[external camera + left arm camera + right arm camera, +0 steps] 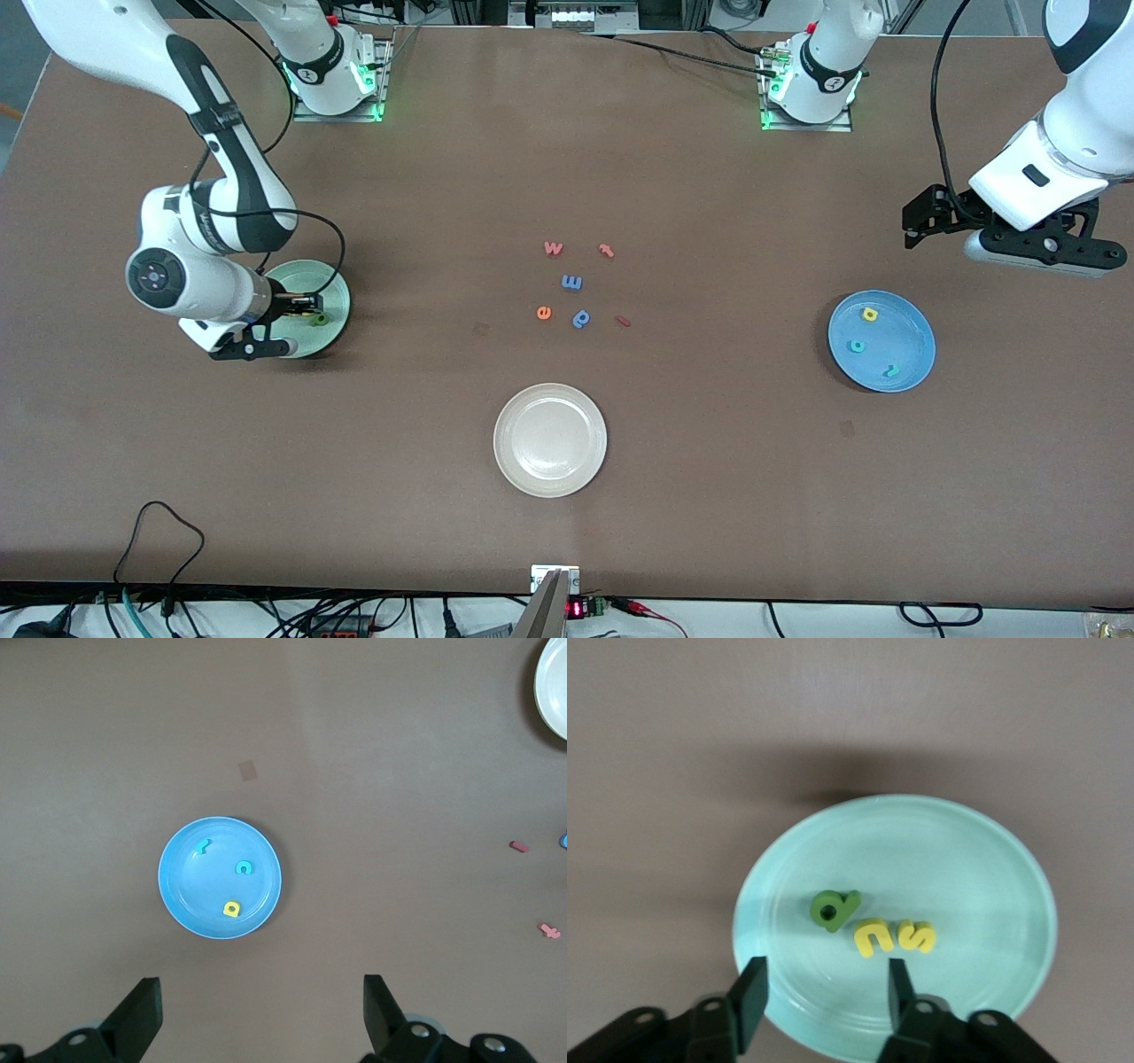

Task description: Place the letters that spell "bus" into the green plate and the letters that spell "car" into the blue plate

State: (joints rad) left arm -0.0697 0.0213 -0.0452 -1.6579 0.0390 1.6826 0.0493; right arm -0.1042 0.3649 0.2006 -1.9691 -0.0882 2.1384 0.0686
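The green plate (966, 868) lies at the right arm's end of the table. In it are the green b (834, 908), the yellow u (873, 936) and the yellow s (916, 936), side by side. My right gripper (824, 997) hovers low over this plate (332, 283), open, with nothing between its fingers. The blue plate (912, 354) lies at the left arm's end and holds the yellow a (870, 314), teal c (856, 346) and teal r (890, 371). My left gripper (261, 1014) hangs high beside the blue plate (177, 895), open and holding nothing.
A white plate (523, 461) lies nearer the camera at mid-table. Loose letters lie in the middle: an orange w (553, 248), a red t (607, 251), a blue m (571, 282), an orange e (544, 312), a blue p (581, 318) and a red bar (623, 321).
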